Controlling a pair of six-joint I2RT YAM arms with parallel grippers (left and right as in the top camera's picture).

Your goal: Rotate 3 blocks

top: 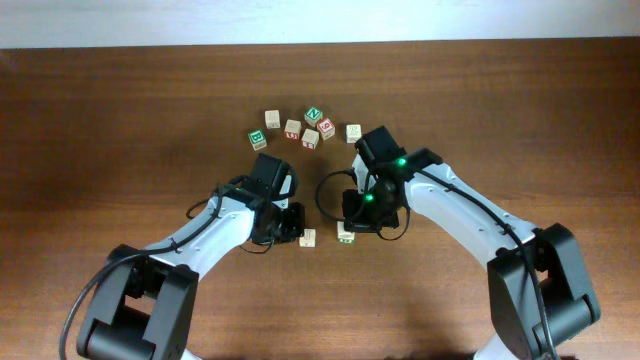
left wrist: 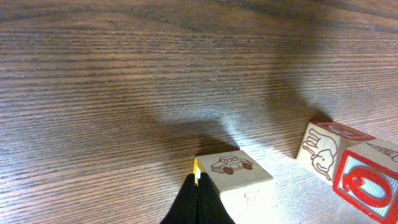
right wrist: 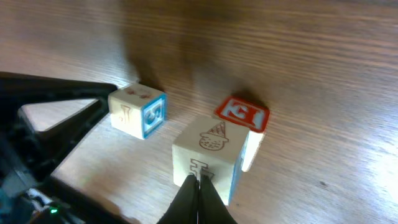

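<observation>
both arms reach low over the brown table (top: pixel 120 110) and meet near its middle. a loose cluster of other cubes (top: pixel 292 128) lies farther back, well apart from them.

the left hand (left wrist: pixel 199 199) has its fingers pressed together with nothing between them. their tip touches the near corner of the car block (left wrist: pixel 235 175), a pale cube lying flat with a small car drawn on its top face. to the right in this view stand the elephant block (left wrist: pixel 319 151) and the red-framed block (left wrist: pixel 365 185). these two are close against each other and apart from the car block.

the right hand (right wrist: pixel 199 199) is also closed and empty. its tip rests against the front face of the drawing block (right wrist: pixel 209 152), a pale cube with a brown sketch on top and a blue edge on its right side. partly hidden by that cube in this view is the red-topped block (right wrist: pixel 242 115); whether the two touch cannot be told. off to the left sits the blue-faced block (right wrist: pixel 138 111), just beside the dark body of the other arm.
</observation>
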